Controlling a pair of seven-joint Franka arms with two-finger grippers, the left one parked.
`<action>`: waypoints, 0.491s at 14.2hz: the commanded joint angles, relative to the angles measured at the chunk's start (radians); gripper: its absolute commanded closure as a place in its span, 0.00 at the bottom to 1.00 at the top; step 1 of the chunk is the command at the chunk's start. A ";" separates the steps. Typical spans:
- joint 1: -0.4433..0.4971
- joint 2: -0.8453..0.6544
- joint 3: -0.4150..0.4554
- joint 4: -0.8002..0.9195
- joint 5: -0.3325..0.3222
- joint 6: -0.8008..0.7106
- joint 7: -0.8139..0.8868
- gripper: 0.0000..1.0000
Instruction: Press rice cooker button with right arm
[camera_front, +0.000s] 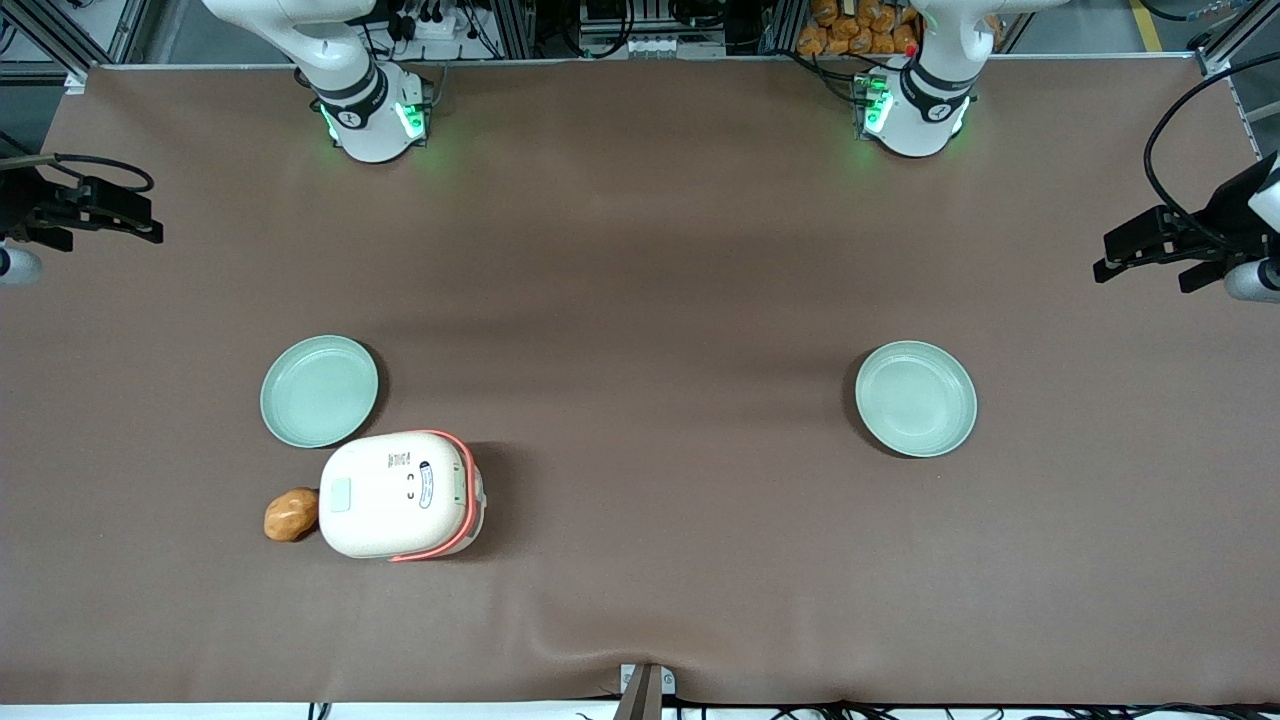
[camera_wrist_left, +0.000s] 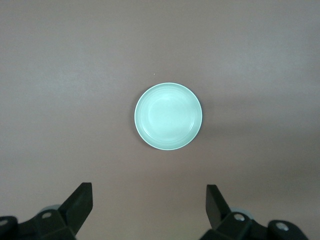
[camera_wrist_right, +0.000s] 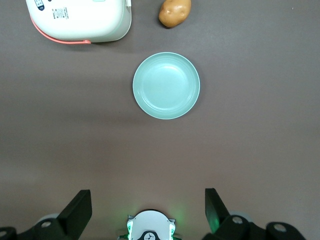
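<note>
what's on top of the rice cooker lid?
Rice cooker lid carries the mint button, printed labels, nothing loose. Inside is hidden: lid shut. The open hand hovers high, farther from the front camera.

This is a robotics lab test bench, not a home kitchen: a wide table covered in plain brown cloth (camera_front: 640, 250) carries two white robot arm bases with green status lights (camera_front: 372, 122), bolted along its edge farthest from the front camera. Above that edge run grey aluminium frame rails (camera_front: 60, 40), bundled black cables (camera_front: 700, 12) and a white power strip (camera_front: 650, 46).
</note>
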 joint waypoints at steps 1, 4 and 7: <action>0.010 -0.003 0.003 0.000 -0.011 -0.001 0.005 0.00; 0.014 -0.005 0.005 0.002 -0.013 0.003 0.008 0.00; 0.022 -0.005 0.003 0.010 -0.014 0.038 0.007 0.00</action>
